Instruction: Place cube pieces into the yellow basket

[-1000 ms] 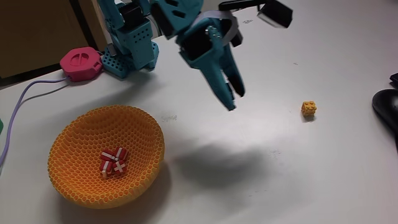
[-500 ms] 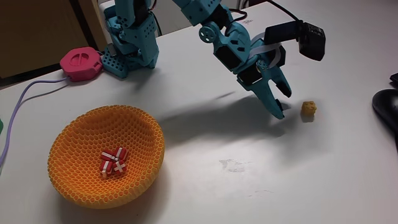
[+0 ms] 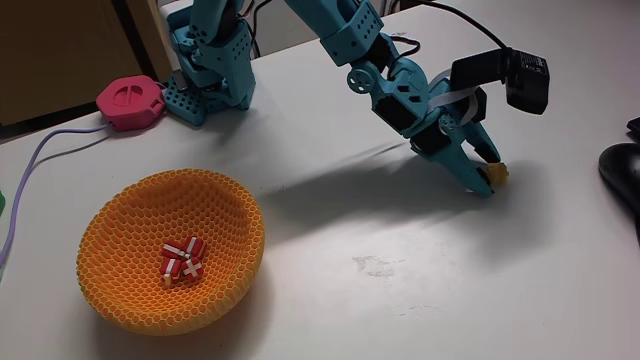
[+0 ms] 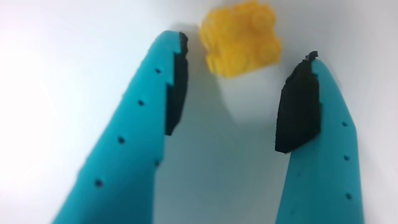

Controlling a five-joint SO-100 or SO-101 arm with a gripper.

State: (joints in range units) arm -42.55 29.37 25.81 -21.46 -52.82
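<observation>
A yellow-orange studded cube piece [image 3: 498, 175] sits on the white table at the right, and my teal gripper [image 3: 488, 178] is down right beside it. In the wrist view the cube piece [image 4: 240, 37] lies just beyond the fingertips of my gripper [image 4: 245, 48], whose jaws stand open, one on either side of it and apart from it. The yellow basket [image 3: 120, 205], a honeycomb mesh bowl, stands at the lower left. A few red cube pieces with white stripes [image 3: 182, 260] lie on its bottom.
A pink hexagonal puck [image 3: 130, 100] lies at the back left next to the arm's teal base [image 3: 210, 70]. A lilac cable [image 3: 35, 165] curves along the left edge. A black object [image 3: 622, 170] sits at the right edge.
The arm has swung from above the table's middle to the right and lowered. The gripper now reaches the yellow-orange cube piece, which has not moved.
</observation>
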